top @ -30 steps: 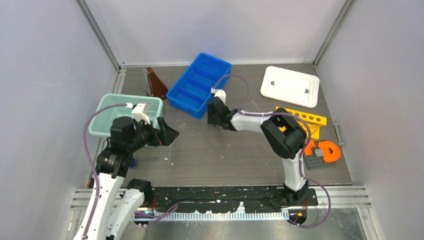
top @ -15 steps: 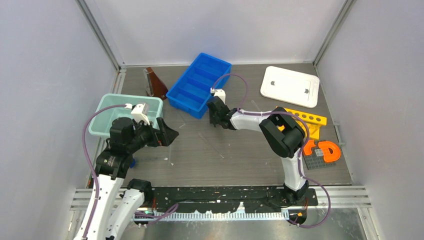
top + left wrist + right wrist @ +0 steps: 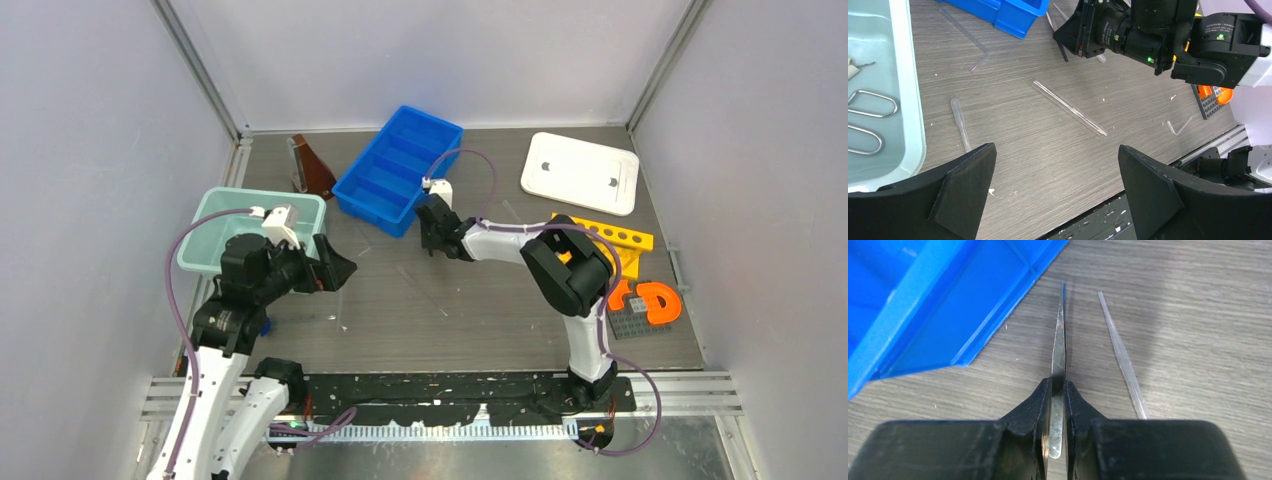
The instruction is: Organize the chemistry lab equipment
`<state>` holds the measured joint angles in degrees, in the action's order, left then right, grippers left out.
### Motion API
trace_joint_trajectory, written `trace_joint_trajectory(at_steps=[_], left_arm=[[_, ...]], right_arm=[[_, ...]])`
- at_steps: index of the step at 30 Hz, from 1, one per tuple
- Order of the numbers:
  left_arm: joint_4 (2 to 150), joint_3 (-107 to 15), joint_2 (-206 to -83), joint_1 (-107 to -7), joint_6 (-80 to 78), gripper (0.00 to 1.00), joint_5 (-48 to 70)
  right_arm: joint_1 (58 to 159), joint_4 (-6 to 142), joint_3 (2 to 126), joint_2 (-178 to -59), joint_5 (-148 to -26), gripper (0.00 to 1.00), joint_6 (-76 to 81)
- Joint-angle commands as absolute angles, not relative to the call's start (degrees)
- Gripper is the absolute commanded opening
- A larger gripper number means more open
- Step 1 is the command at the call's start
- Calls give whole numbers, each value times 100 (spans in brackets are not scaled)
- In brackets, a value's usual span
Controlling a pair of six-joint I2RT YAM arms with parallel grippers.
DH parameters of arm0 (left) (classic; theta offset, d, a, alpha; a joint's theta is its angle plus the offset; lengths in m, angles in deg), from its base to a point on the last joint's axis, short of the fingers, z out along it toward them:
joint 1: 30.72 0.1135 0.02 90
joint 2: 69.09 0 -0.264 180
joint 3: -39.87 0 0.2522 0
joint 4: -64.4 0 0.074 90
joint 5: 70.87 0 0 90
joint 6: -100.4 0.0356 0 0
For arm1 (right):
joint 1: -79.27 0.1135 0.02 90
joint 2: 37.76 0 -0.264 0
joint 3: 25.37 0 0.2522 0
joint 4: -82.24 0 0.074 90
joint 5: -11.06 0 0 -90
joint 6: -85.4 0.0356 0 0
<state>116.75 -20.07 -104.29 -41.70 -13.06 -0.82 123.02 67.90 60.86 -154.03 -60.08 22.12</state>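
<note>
My right gripper is low over the table beside the near corner of the blue compartment tray. In the right wrist view it is shut on a thin silver metal strip that points toward the tray. A clear plastic pipette lies just right of the strip. My left gripper is open and empty, raised beside the teal bin. Below it lie a clear glass rod and a pipette. Silver tong handles lie in the bin.
A white lid lies at the back right, with a yellow holed rack in front of it and an orange piece on a grey grid. A brown stand stands left of the blue tray. A small blue item lies by the left arm.
</note>
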Motion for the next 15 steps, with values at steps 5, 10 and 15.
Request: trace_joint_trajectory(at_steps=[5, 10, 15], left_arm=[[11691, -2083, -10485, -4195, -1192, 96, 40], [11679, -2083, -10542, -4188, -1190, 96, 49], [11558, -2038, -10719, -4190, -1286, 96, -248]], right_arm=[[12295, 6817, 5624, -14585, -6245, 13, 1946], [12295, 6821, 5278, -14086, -6473, 12, 1943], [12294, 7306, 4717, -13432, -6890, 12, 2156]])
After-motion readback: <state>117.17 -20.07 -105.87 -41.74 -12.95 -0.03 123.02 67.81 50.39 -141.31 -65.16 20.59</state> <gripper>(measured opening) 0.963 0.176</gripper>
